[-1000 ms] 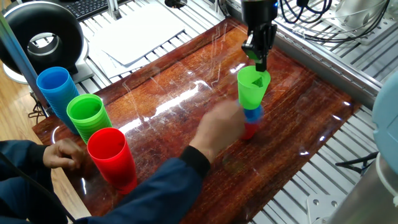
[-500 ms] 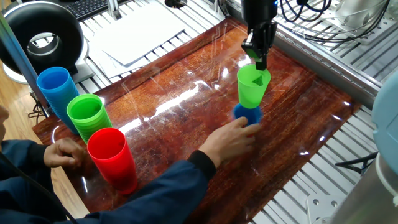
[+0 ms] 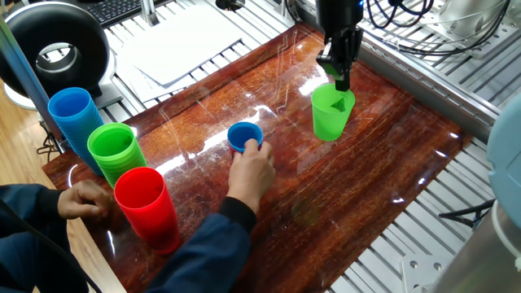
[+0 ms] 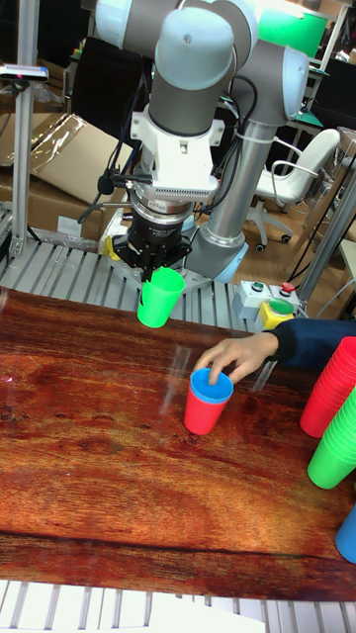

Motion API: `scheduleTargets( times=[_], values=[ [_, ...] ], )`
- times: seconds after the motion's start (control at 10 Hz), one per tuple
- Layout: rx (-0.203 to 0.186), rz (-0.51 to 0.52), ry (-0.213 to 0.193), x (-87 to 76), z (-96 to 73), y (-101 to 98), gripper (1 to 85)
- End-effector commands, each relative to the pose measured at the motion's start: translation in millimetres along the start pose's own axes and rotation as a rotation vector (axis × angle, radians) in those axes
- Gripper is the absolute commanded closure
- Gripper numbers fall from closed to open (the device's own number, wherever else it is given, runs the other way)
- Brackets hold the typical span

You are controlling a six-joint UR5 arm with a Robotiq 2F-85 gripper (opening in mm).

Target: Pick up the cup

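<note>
The cup is small, bright green and tapered, and it hangs a little tilted above the far part of the wooden table. My gripper comes down from above and is shut on the cup's rim. In the tall fixed view the same cup hangs under the gripper, clear of the table top. Nothing stands under it.
A person's hand holds a small blue cup, nested in a red cup, mid-table. Tall blue, green and red tumbler stacks stand at the left. The person's other hand rests beside them.
The person's hand pulled the blue and red cups out from under the green cup and slid them left to mid-table. My gripper and the green cup stayed in place.
</note>
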State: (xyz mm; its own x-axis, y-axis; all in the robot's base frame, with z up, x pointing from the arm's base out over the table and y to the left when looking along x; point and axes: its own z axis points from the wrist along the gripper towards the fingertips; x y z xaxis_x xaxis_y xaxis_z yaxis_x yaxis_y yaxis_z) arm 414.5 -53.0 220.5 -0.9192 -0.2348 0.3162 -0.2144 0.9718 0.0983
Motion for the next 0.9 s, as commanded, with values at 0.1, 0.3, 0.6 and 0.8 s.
scheduleTargets(
  times=[0.1, 0.3, 0.6, 0.8],
  values=[
    [-0.005, -0.006, -0.032, -8.1, -1.8, 2.5, 84.3],
    [-0.01, -0.015, -0.029, -9.0, -4.0, 10.0, 84.3],
    [-0.004, -0.014, -0.021, -9.0, -4.8, 13.9, 84.3],
    [-0.003, -0.014, -0.019, -8.4, -4.8, 13.6, 84.3]
  ],
)
